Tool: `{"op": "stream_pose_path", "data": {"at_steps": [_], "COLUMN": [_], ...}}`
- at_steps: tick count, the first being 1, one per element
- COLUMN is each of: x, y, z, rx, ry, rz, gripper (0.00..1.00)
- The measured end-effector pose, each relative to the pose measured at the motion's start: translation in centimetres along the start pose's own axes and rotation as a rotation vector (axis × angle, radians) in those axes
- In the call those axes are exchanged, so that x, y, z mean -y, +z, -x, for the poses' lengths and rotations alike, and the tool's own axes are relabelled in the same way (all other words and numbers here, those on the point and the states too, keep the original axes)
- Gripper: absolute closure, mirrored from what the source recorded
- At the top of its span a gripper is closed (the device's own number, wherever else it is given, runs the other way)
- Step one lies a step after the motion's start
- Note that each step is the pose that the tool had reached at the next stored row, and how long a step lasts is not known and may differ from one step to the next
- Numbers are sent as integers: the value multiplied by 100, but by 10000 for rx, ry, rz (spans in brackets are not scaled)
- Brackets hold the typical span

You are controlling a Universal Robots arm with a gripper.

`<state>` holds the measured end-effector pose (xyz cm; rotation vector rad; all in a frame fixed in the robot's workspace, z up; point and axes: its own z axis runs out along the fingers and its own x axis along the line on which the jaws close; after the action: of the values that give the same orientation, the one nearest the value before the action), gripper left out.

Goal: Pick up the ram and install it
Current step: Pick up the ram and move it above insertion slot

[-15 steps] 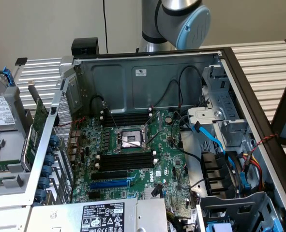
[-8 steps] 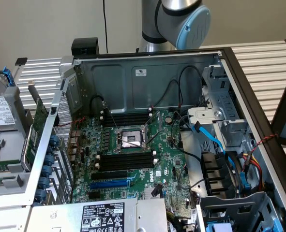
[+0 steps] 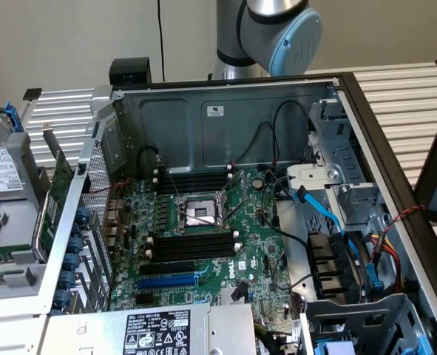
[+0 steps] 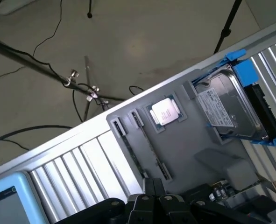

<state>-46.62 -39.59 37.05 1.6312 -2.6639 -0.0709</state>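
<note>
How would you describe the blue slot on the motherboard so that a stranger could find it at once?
Start at the open computer case and look at the green motherboard on its floor. Nearer the camera than the square silver processor socket lie long slots side by side. The blue slot is the only coloured one; its neighbours are black.

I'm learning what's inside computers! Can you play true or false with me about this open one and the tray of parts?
1. The grey metal computer case holds a green motherboard. True.
2. The flat cable beside the motherboard is pink. False: it is blue.
3. A silver hard drive with blue brackets lies in the grey plastic tray. True.
4. The square silver processor chip lies on the floor. False: it sits in the tray.
</note>
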Motion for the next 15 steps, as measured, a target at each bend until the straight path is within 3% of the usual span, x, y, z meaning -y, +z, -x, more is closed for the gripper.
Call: {"op": "stream_pose_path", "data": {"at_steps": [15], "x": [1], "y": [7], "z": [0], "rx": [-122], "ry": [-2717], "rz": [0], "gripper": [89]}}
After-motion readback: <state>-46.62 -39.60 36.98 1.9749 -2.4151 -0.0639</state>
